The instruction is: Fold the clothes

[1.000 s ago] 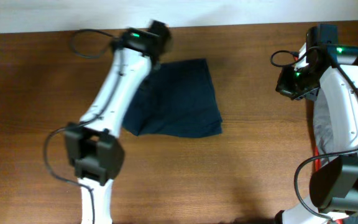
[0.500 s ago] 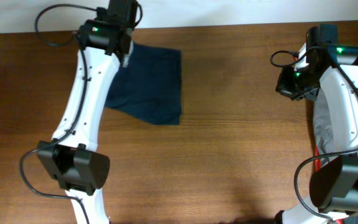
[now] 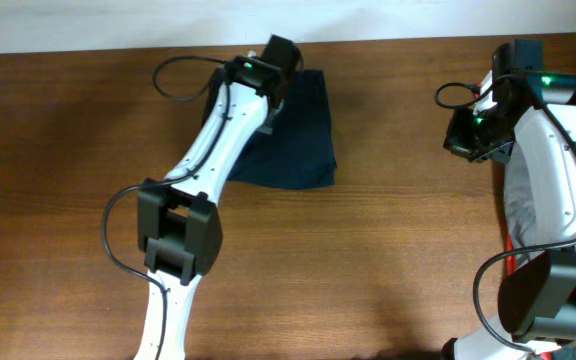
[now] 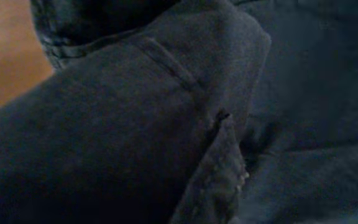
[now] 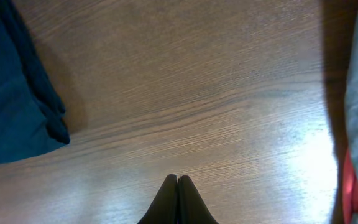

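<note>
Shorts (image 3: 298,140), dark navy, lie on the far middle of the table (image 3: 388,260) as a compact, roughly square bundle with a slanted near-left edge.

Overhead view: the left gripper (image 3: 278,55) sits over the far-left corner of the shorts, its arm reaching diagonally across them. The right gripper (image 3: 467,133) hangs over bare wood, well apart from the shorts. Just beside its arm, at the right edge, are a grey garment (image 3: 515,200) and a strip of red cloth (image 3: 509,243).

Left wrist view: dark fabric fills the frame, one seamed layer bunched over another, with a sliver of table at the upper left. The fingers are hidden. The jaws are closed, and from cloth pressed this close they are judged to be pinching the shorts.

Right wrist view: the fingers (image 5: 173,186) are pressed together with nothing between them, above bare wood. The edge of the shorts shows at the left, the grey garment at the right.

Assessment: a fold appears in hand, with the gripped corner being carried or positioned. The next move calls for bringing the right gripper over to the shorts while the left keeps its hold. The bunched layers may otherwise crease.
</note>
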Controlling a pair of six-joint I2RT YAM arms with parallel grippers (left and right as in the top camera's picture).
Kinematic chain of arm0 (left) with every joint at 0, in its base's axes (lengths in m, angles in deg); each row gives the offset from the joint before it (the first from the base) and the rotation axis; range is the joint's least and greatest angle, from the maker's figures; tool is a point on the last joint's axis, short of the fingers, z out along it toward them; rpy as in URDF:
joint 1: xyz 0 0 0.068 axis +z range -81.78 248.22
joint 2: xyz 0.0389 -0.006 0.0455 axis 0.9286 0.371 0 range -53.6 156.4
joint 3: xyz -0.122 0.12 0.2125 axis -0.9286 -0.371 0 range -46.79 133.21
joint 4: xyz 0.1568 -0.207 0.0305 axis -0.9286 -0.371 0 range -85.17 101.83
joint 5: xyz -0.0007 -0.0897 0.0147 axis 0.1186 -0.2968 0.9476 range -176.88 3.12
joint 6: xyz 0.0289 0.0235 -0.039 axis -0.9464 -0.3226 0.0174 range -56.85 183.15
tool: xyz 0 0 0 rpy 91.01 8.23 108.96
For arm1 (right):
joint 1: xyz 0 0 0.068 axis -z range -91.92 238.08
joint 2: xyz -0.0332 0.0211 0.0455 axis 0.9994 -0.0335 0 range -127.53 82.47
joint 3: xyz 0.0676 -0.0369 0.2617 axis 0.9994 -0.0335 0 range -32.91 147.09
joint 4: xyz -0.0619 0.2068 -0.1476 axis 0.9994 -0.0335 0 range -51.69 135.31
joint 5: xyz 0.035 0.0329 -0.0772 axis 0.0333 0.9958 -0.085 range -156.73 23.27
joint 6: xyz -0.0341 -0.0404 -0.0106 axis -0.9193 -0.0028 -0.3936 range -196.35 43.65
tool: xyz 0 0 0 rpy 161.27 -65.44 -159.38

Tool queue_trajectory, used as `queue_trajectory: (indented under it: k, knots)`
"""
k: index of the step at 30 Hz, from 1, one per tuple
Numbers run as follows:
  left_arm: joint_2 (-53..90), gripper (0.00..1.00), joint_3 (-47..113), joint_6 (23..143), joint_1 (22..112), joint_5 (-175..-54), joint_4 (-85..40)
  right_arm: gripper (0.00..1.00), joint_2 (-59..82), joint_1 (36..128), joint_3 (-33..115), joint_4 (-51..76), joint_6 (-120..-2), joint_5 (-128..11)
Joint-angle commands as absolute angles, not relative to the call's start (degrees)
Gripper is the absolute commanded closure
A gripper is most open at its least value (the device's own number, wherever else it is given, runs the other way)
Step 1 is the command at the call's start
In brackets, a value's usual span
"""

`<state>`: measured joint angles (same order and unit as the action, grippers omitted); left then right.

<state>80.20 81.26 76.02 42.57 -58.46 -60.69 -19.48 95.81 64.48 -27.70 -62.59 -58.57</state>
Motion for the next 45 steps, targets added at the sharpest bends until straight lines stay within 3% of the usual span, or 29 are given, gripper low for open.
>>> queue_trajectory:
  k: [1, 5, 9, 18, 25, 36, 45]
  knots:
    - [79.2, 1.0, 82.6, 79.8, 42.5, -55.2, -63.2, 0.96, -19.9, 94.9, 64.6, -26.5, -69.7, -51.7]
    - [77.4, 1.0, 84.3, 79.3, 43.6, -49.8, -66.5, 0.96, -20.6, 91.8, 64.4, -21.5, -71.6, -45.9]
    - [75.5, 1.0, 85.5, 78.2, 46.3, -52.0, -65.5, 0.96, -25.0, 85.9, 64.4, -10.9, -71.6, -36.8]
    - [75.4, 1.0, 85.7, 76.6, 50.2, -57.9, -64.6, 0.96, -40.0, 75.6, 64.4, 2.3, -66.6, -36.1]
    - [75.4, 1.0, 86.5, 76.6, 53.3, -64.6, -65.2, 0.96, -47.9, 71.9, 64.4, 6.0, -63.4, -35.5]
    - [75.4, 1.0, 97.2, 84.5, 56.5, -88.0, -63.9, 0.96, -51.2, 69.7, 63.2, 5.0, -57.3, -37.8]
    - [76.3, 1.0, 97.1, 90.2, 52.9, -87.9, -61.8, 0.96, -52.0, 69.7, 59.2, 5.3, -55.9, -38.9]
